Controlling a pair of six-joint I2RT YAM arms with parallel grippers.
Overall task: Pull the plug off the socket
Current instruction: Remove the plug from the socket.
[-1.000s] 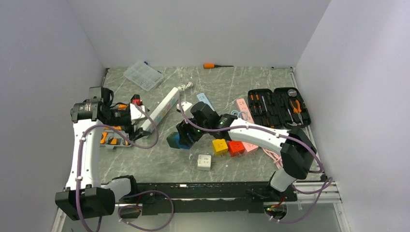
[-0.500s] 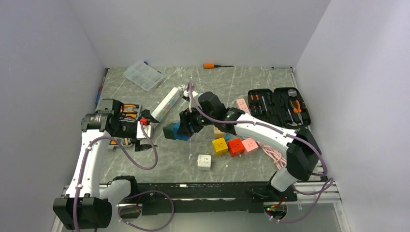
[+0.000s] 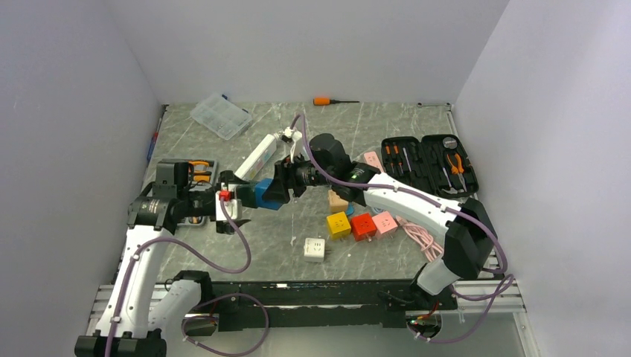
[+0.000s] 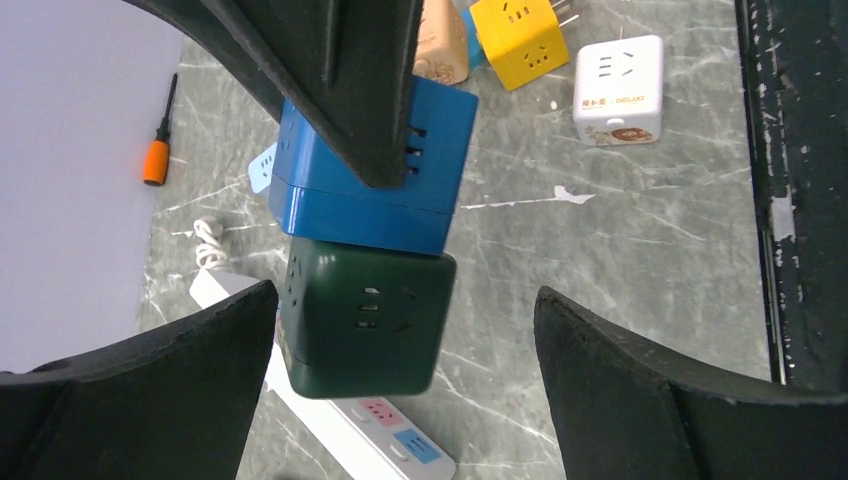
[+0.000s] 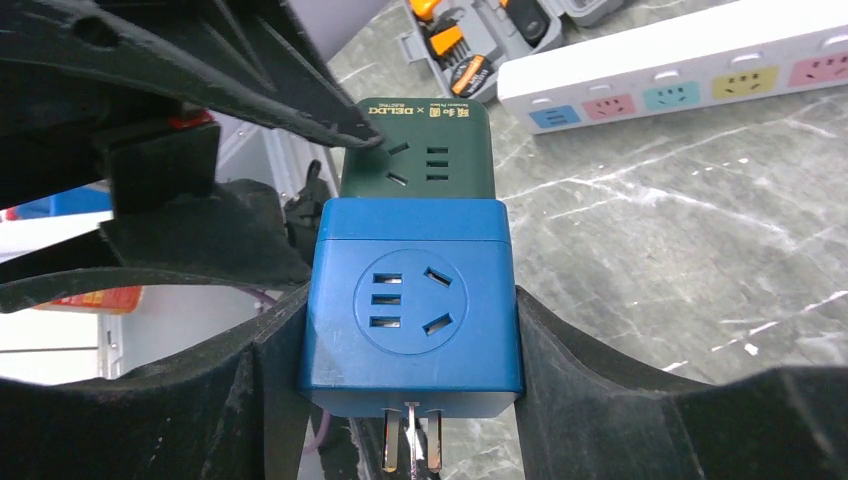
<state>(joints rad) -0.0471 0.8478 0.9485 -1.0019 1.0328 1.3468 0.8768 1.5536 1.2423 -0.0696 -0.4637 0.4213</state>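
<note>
Your right gripper (image 5: 410, 345) is clamped on the blue cube (image 5: 410, 290), with the dark green cube (image 4: 360, 320) joined to its far face. Your left gripper (image 4: 400, 300) stands wide open, one finger on each side of the green cube; whether either touches it, you cannot tell

The blue cube (image 5: 410, 300) is smooth plastic with a soft sheen. At its 6 o'clock stand prongs (image 5: 408, 440) of bare, shiny metal. The green cube (image 5: 420, 150), at its 12 o'clock, is the same smooth plastic, a little more glossy. My right fingers (image 5: 240, 400) and my left fingers (image 4: 640, 400) look like matt black plastic, slightly grainy. The table (image 4: 620, 220) looks like polished grey stone with white veins. The power strip (image 5: 680, 60), at 1 o'clock of the cubes, is glossy white plastic.
</note>
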